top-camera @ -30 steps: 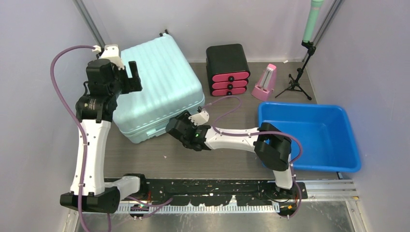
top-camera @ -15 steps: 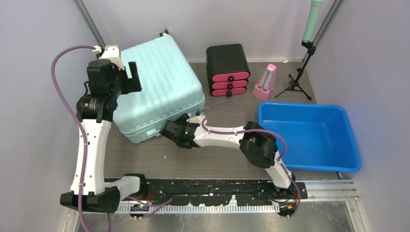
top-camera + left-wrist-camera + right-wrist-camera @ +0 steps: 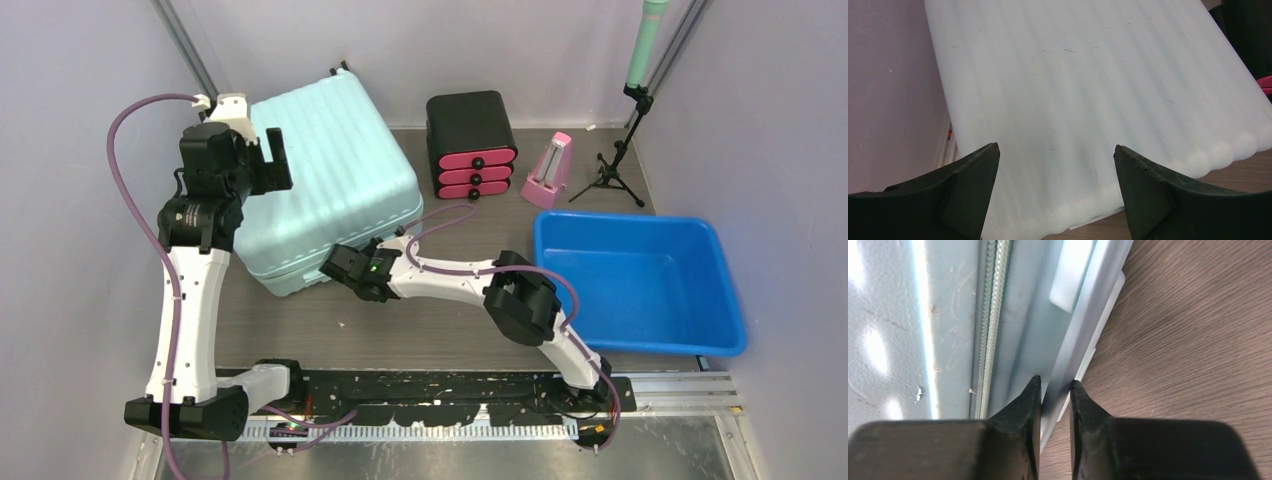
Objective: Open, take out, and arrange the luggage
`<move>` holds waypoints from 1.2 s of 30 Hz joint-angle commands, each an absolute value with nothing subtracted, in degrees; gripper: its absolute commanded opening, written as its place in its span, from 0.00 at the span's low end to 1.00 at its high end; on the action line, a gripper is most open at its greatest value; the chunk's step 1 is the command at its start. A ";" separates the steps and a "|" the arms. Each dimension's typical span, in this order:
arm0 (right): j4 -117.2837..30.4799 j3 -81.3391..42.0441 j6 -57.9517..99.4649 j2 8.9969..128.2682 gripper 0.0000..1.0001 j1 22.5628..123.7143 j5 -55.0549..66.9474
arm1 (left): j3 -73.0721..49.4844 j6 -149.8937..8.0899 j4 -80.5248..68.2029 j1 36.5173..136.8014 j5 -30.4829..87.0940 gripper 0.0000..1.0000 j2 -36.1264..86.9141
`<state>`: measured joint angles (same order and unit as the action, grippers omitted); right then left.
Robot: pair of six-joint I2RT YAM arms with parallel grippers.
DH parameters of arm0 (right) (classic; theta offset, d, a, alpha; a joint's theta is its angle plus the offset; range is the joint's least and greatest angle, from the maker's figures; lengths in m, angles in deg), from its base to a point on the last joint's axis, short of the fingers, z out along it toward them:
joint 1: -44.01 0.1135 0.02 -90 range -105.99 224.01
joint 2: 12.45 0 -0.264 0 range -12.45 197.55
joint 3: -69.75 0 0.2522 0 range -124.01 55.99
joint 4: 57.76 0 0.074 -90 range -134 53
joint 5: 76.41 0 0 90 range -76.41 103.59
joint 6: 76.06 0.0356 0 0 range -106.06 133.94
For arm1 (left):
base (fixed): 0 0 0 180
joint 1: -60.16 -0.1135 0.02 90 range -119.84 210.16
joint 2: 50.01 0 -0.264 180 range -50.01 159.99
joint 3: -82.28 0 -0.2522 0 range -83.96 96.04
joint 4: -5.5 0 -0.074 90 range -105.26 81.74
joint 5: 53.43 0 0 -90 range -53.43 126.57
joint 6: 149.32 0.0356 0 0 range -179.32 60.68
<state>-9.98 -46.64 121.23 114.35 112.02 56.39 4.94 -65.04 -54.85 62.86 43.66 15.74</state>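
Observation:
The luggage, a pale mint ribbed hard-shell case, lies flat and closed at the back left of the table. My left gripper hovers open over its left rear part; in the left wrist view the wide-apart fingers frame the ribbed shell with nothing between them. My right gripper is low at the case's front side. In the right wrist view its jaws are pinched on a pale handle strip beside the zip.
A black drawer box with pink drawers stands right of the case, then a pink wedge-shaped object and a small tripod stand. A blue tub fills the right side. Walls close in on left and right.
My right arm came down at the case's front side, and its jaws narrowed onto the handle strip. The left arm stayed put.

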 commanded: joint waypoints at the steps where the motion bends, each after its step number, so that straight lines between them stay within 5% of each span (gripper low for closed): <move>1: -14.87 -44.31 117.93 118.16 0.04 110.33 50.78 | 5.68 -62.86 -54.81 62.69 45.94 0.88 15.54; 19: -51.11 7.36 91.61 96.52 0.00 101.92 40.79 | 5.18 -64.27 -52.97 62.69 45.53 0.86 13.79; 31: -54.18 11.80 75.69 87.54 0.01 97.34 38.84 | 4.06 -65.56 -51.17 62.71 46.02 0.83 15.36; 36: -52.82 9.45 74.03 83.91 0.34 96.84 36.74 | 2.50 -65.39 -52.91 62.65 41.51 0.83 17.40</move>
<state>-66.19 8.17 83.28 84.89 98.51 33.95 3.78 -65.13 -53.93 62.86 44.42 15.92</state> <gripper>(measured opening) 0.230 0.833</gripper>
